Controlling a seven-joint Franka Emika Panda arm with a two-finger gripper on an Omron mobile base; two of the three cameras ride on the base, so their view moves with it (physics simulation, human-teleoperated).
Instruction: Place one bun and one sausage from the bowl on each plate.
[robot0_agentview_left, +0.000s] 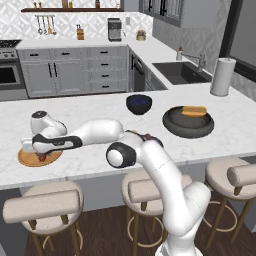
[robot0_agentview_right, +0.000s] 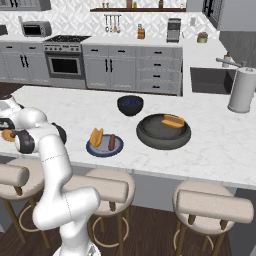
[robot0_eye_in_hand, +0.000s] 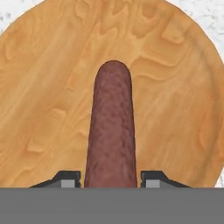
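Note:
My gripper (robot0_eye_in_hand: 111, 179) hangs low over the tan wooden plate (robot0_eye_in_hand: 48, 87) with a reddish-brown sausage (robot0_eye_in_hand: 111, 131) between its fingertips (robot0_eye_in_hand: 68, 178), which sit close on either side. The same plate (robot0_agentview_left: 26, 159) lies at the counter's left front, under the hand (robot0_agentview_left: 41, 154). The blue-grey plate (robot0_agentview_right: 104, 148) holds one bun (robot0_agentview_right: 96, 136) and one sausage (robot0_agentview_right: 111, 142). In the wide dark bowl (robot0_agentview_right: 150, 135) lies one more bun (robot0_agentview_right: 173, 121); the bowl (robot0_agentview_left: 176, 125) and that bun (robot0_agentview_left: 194, 111) also sit at the right.
A smaller dark blue bowl (robot0_agentview_left: 138, 104) stands behind the middle of the counter. A paper towel roll (robot0_agentview_left: 222, 76) rises at the far right by the sink. Padded stools (robot0_agentview_left: 42, 205) line the counter's front edge.

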